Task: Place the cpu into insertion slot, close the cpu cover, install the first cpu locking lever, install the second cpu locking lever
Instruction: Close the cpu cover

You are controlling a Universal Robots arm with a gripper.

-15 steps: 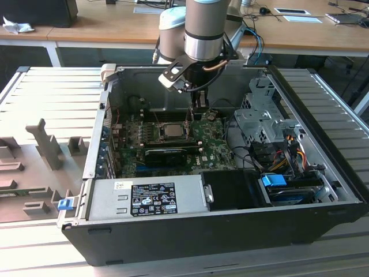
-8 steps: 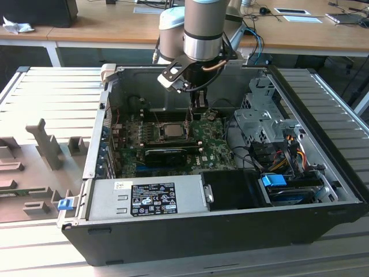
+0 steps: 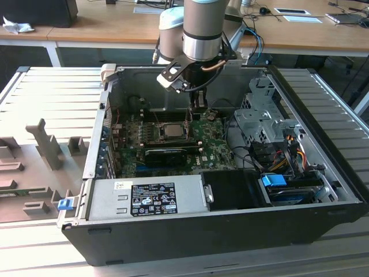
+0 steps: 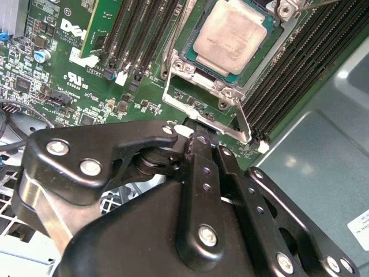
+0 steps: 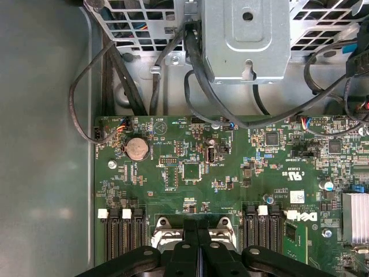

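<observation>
The arm reaches down into the open computer case (image 3: 323, 173), and its gripper (image 3: 199, 105) hangs at the edge of the socket on the green board (image 5: 173, 190). In both wrist views the two black fingers sit pressed together, with no gap between them and nothing visible in their grasp (image 4: 195, 136).

The cpu (image 4: 230, 34) already lies flat in the insertion slot (image 5: 162, 227). Its pale metal face is fully bare and a strip of its green border shows around it. In the exterior view it sits in the middle of the board (image 3: 172, 130), just beside the fingertips.

The cpu cover (image 4: 210, 120) looks raised, not laid over the chip. It appears as a thin silvery frame tilted up at the socket edge nearest the gripper, with the board visible through its window. The closed fingertips are right at its free edge (whether they touch it or stand just off it cannot be told). A thin metal rod (image 4: 244, 118) runs along one side of the frame, and it is probably one of the locking levers.

The placing step therefore appears finished, and closing the cover is the step in hand. Neither lever seems to be latched yet. Bringing the frame down would call for a gentle, steady push from the joined fingertips along its hinge arc. The push would need to stay clear of the chip's face and the memory slots (image 4: 300, 63) close by.
</observation>
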